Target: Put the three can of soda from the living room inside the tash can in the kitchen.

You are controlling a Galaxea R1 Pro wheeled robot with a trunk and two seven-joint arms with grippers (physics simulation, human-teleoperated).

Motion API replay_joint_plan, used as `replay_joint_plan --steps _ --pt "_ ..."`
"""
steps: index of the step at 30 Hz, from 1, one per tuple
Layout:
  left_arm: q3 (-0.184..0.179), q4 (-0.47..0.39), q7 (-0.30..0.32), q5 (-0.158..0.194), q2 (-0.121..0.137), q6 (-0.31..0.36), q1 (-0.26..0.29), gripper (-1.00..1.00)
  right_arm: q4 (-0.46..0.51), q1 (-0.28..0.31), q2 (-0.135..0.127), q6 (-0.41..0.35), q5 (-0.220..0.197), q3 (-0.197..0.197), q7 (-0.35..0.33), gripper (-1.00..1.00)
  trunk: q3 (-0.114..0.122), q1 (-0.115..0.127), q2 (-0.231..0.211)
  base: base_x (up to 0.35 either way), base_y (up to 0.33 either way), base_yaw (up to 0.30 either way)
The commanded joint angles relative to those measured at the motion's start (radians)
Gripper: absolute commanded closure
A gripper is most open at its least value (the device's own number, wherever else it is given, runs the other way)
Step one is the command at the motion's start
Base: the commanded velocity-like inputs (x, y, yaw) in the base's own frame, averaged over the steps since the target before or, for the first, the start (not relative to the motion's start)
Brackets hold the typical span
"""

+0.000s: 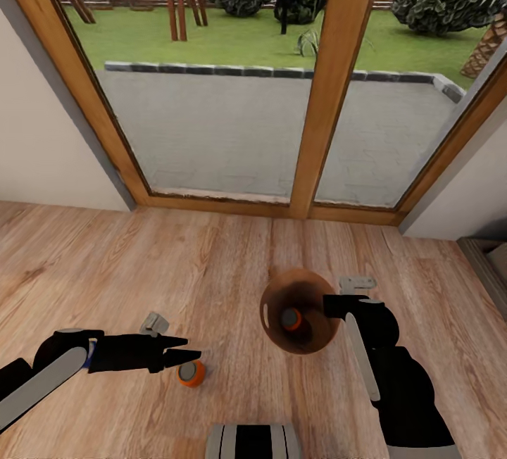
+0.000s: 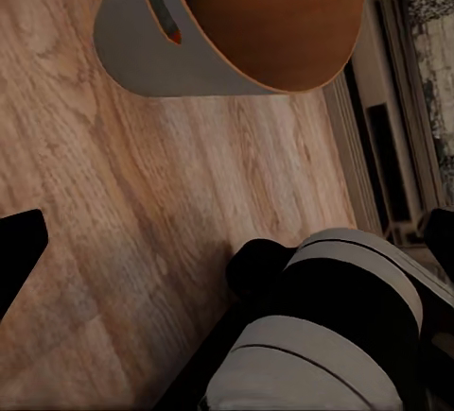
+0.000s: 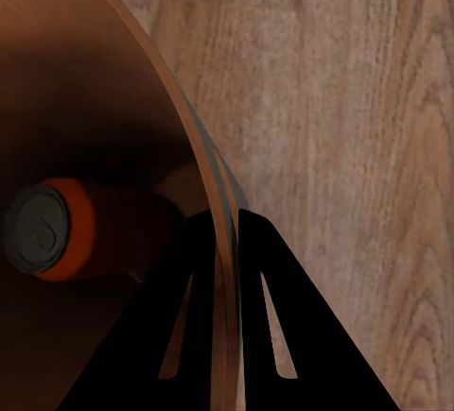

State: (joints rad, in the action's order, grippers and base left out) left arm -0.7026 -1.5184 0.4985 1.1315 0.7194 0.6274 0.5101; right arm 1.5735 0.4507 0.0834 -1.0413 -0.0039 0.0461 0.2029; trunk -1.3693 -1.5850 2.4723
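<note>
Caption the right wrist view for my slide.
Right gripper pinches the bin rim; an orange can lies inside.

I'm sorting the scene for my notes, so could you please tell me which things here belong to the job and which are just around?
Job things:
- bin, right pincer clamped on its rim
- orange can in the bin
- orange can on the floor, by the left pincer

Just around:
- glass doors
- wood floor
</note>
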Motion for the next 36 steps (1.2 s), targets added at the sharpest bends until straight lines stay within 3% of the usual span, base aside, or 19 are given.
replay_joint_plan --steps 1,6,36 --pt "0.000 0.000 0.001 0.001 0.007 0.000 0.000 -1.00 0.000 0.000 0.000 0.001 -0.007 0.000 -0.004 1.00 -0.001 0.000 0.000 0.000 0.000 -0.005" --pt "0.000 0.001 0.001 0.002 0.017 0.000 0.000 -1.00 0.000 0.000 0.001 -0.001 -0.007 0.001 -0.004 1.00 -0.003 0.000 0.000 0.000 0.000 -0.002" --pt "0.000 0.002 0.001 -0.010 0.014 -0.001 0.000 -1.00 0.000 0.000 0.000 0.006 -0.007 0.001 -0.003 1.00 -0.050 0.000 0.000 0.000 0.000 0.000"
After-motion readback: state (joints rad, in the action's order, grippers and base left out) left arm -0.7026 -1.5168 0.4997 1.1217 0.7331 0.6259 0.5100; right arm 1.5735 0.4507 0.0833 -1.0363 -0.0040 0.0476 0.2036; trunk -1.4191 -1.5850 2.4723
